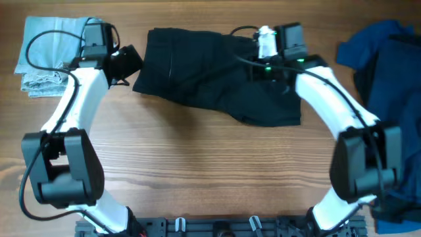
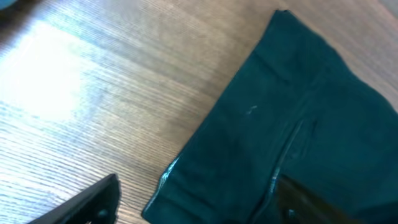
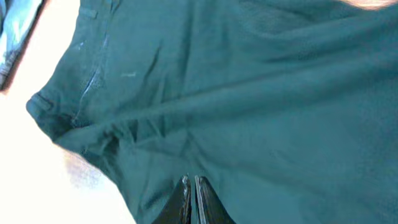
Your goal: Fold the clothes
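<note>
Wood-grain table [image 1: 197, 171] comes nearest; beyond it the black shorts [image 1: 197, 79] lie rumpled and askew. The left gripper [image 1: 130, 64], jaws spread, sits at their left edge. The right gripper [image 3: 192, 196], fingers pressed together, hangs over the cloth. Better to flatten the creases first, then pinch the edge squarely before folding.

Matt black cloth garment [image 1: 197, 79], grained wood table [image 1: 210, 171], pale, perhaps denim, folded cloth [image 1: 46, 59]

The garment [image 1: 197, 72] is plain black, the counter [image 1: 210, 164] wood-grained brown, the denim [image 1: 39, 56] pale blue, the far cloth [image 1: 365, 49] royal blue.
</note>
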`<act>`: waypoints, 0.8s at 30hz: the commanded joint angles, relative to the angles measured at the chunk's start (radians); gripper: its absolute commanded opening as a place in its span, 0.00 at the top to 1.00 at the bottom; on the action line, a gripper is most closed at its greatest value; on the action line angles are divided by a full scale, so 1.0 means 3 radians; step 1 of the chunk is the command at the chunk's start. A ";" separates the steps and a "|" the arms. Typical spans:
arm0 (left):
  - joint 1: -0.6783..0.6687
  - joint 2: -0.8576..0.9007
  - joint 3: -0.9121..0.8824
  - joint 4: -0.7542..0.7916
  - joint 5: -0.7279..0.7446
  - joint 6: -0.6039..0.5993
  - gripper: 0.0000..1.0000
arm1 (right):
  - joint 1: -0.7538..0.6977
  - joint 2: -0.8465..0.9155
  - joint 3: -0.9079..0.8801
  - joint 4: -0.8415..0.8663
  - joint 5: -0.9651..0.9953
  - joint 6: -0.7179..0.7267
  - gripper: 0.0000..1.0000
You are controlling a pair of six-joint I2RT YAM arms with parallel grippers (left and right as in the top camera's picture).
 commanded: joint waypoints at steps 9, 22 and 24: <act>0.0102 0.0640 0.0003 -0.0202 0.0783 -0.0013 0.17 | 0.0324 0.0865 0.0009 0.0699 0.0374 0.0221 0.95; 0.0102 0.0736 -0.0018 0.0214 0.0786 -0.0011 0.96 | 0.0369 0.0964 0.0009 0.0020 0.0229 0.0558 0.96; 0.0102 0.0693 0.0006 0.0202 0.0787 0.0001 0.96 | 0.0369 0.0960 0.0020 0.0034 0.0167 0.0523 0.96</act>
